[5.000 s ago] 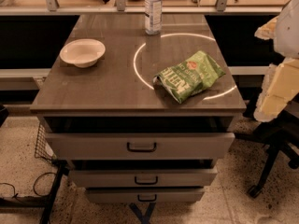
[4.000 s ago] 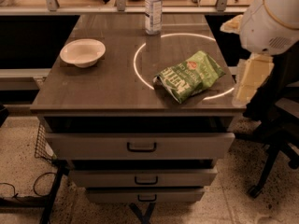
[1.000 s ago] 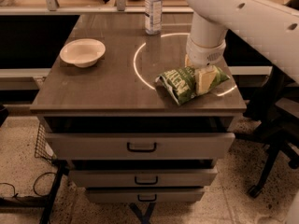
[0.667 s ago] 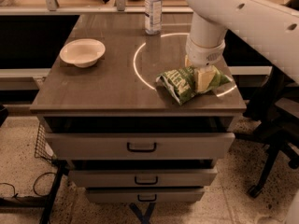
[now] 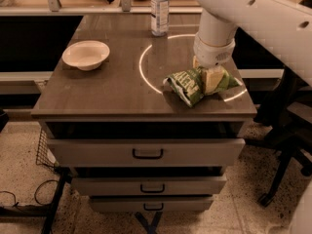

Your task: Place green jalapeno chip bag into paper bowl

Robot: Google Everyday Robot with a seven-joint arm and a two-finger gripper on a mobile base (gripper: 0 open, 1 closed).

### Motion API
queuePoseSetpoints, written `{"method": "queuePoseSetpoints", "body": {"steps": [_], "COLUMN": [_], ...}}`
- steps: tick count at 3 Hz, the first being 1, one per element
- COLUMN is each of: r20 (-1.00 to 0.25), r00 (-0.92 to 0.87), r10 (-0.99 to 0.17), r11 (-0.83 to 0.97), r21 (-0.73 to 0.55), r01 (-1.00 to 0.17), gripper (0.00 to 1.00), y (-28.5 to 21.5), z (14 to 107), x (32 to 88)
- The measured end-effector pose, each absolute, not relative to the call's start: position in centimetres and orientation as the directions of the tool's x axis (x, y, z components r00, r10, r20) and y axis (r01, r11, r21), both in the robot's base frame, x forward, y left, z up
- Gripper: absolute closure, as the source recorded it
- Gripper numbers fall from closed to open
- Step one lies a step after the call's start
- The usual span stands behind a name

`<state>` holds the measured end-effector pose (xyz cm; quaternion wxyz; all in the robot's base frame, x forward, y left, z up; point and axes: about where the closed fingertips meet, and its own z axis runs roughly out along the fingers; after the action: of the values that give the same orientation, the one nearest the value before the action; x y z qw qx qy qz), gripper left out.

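The green jalapeno chip bag [image 5: 185, 84] lies crumpled on the right front part of the table [image 5: 107, 91], on the white circle line. My gripper [image 5: 210, 77] comes straight down from the white arm and is shut on the bag's right half, its cream fingers [image 5: 213, 80] pinching the foil. The bag still rests on the table top. The paper bowl [image 5: 86, 55] sits upright and empty at the table's left side, well apart from the bag and the gripper.
A clear plastic bottle [image 5: 159, 9] stands at the table's back edge, behind the gripper. The table has drawers [image 5: 146, 153] below. A wire basket [image 5: 44, 150] hangs at the lower left. A chair base [image 5: 285, 155] stands to the right.
The arm swung in from the right and came down on the bag. The bag has been squeezed from flat into a crumpled shape. Over the last second little has moved.
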<state>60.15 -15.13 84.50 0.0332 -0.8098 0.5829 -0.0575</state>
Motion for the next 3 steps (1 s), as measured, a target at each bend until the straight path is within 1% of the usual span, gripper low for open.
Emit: {"method": "queuePoseSetpoints", "body": {"steps": [1, 2, 3], "r20": [0.004, -0.085, -0.18], "r00": [0.348, 0.409, 0.416], "r10": [-0.938, -0.908, -0.891], "r11": [-0.344, -0.389, -0.366], "r21": [-0.149, -0.183, -0.255], "r01": [-0.927, -0.903, -0.895], "gripper": [1.0, 1.0, 1.0], "y": [-13.6, -9.5, -5.7], "z": [87.4, 90.3, 92.9], "x": [61.5, 63.9, 66.7]}}
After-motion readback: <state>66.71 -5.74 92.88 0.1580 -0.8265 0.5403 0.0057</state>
